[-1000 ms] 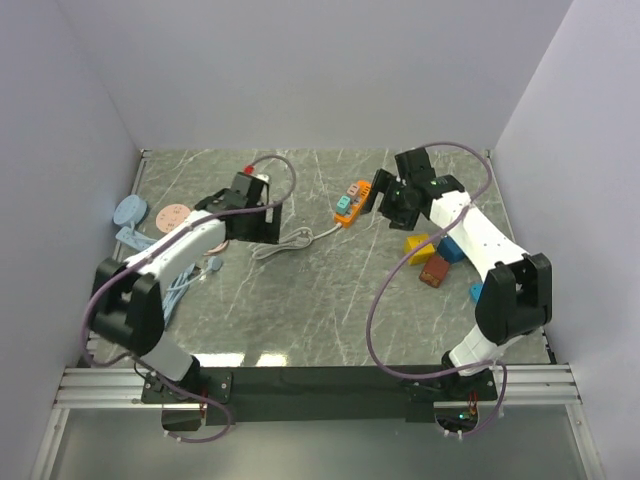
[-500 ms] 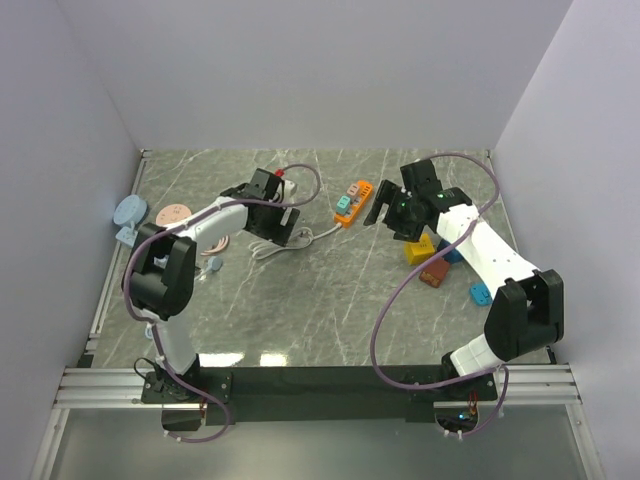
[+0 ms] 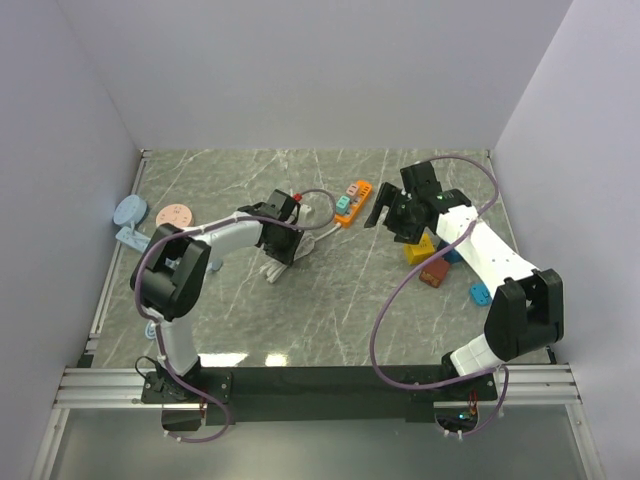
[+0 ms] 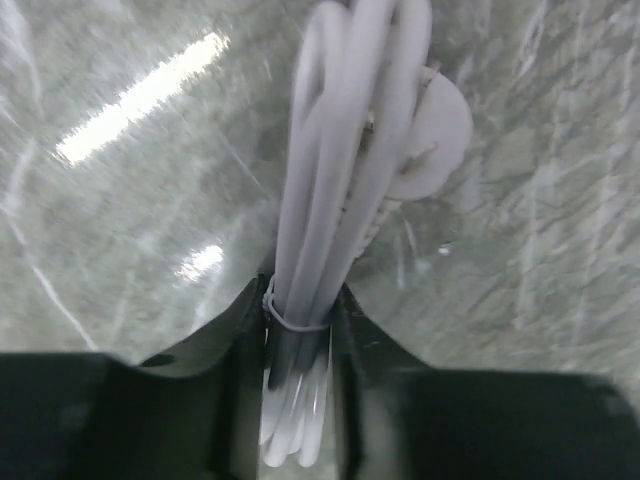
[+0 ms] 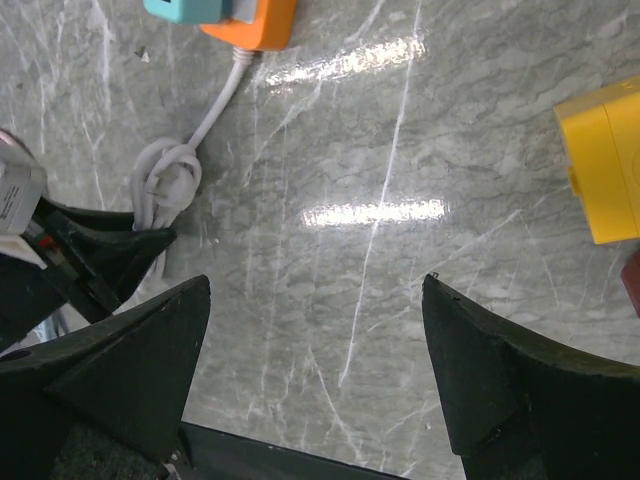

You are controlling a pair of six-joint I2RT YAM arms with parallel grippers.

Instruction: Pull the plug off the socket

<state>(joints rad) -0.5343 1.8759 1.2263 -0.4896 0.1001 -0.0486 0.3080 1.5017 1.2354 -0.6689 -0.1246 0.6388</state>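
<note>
An orange socket strip (image 3: 352, 200) lies at the back middle of the table, with a teal plug (image 3: 343, 204) seated in it. Both show at the top edge of the right wrist view: socket (image 5: 255, 20), plug (image 5: 185, 8). A white cable (image 5: 215, 110) runs from the strip to a tied bundle (image 4: 340, 190). My left gripper (image 4: 297, 335) is shut on that bundle near its zip tie, left of the strip (image 3: 284, 245). My right gripper (image 5: 315, 290) hangs open over bare table just right of the strip (image 3: 385, 218), holding nothing.
Coloured blocks lie at the right: yellow (image 3: 418, 250), blue (image 3: 453, 251), brown (image 3: 434, 272), small blue (image 3: 478, 293). A pale blue object (image 3: 130, 212) and a pink disc (image 3: 172, 215) sit at the left wall. White walls enclose three sides.
My left arm swung right from the back left onto the cable bundle and its jaws closed on it. My right gripper shifted slightly right early on, then stayed still and open.
</note>
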